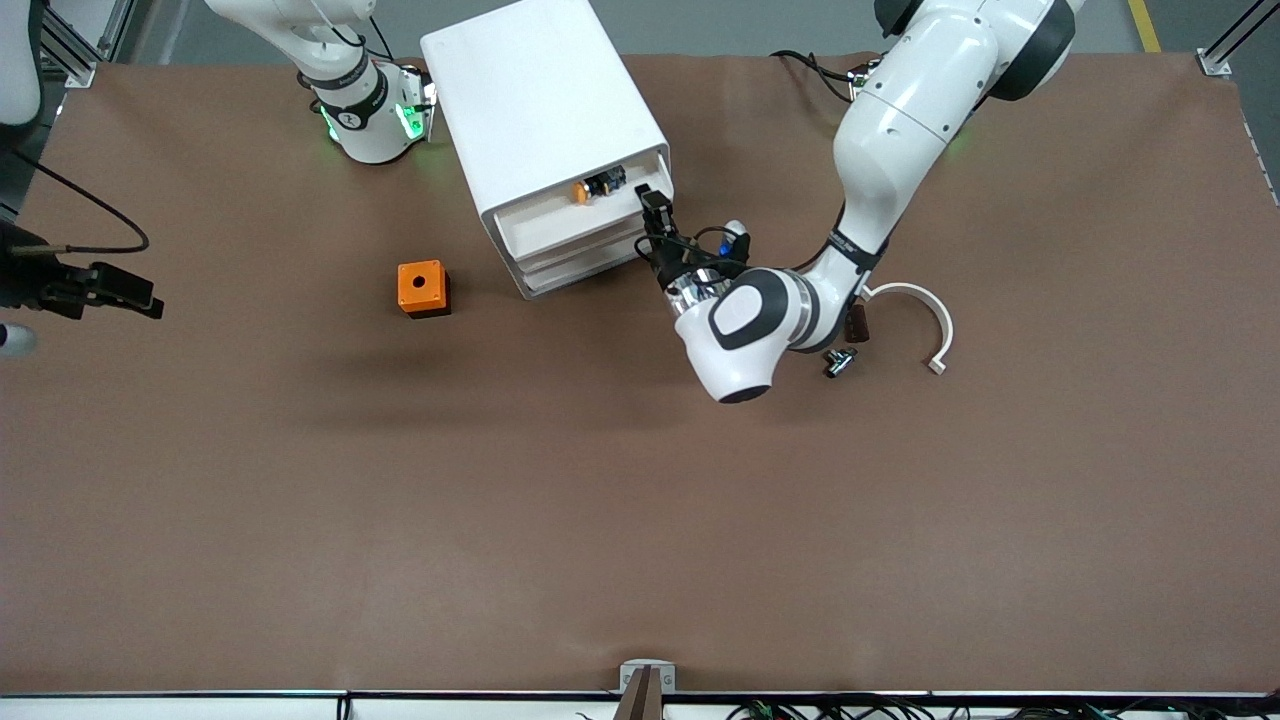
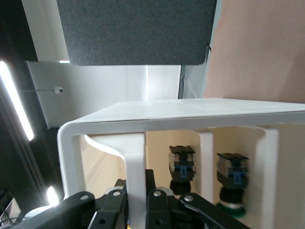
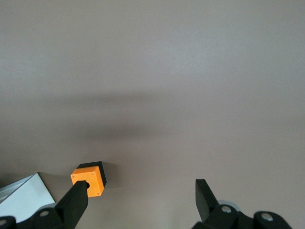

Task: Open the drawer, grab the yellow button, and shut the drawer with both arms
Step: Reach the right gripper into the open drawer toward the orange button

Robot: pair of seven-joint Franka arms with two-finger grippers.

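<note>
Front view: the left gripper (image 1: 652, 205) is right at the cabinet (image 1: 545, 130), fingers clamped on the front edge of the drawer (image 1: 560, 215), which stands pulled partway out. The button (image 1: 581, 191) lies inside that drawer. The orange box (image 1: 422, 288) sits on the tabletop (image 1: 640, 520), toward the right arm's end. The right gripper (image 1: 140, 295) waits over that end, fingers spread wide, empty.

Left wrist view: fingers (image 2: 114, 210) pinch a white rib of the drawer front (image 2: 136, 176).

Right wrist view: fingers (image 3: 76, 200) wide apart above the bare tabletop, the orange box just beside one tip.
</note>
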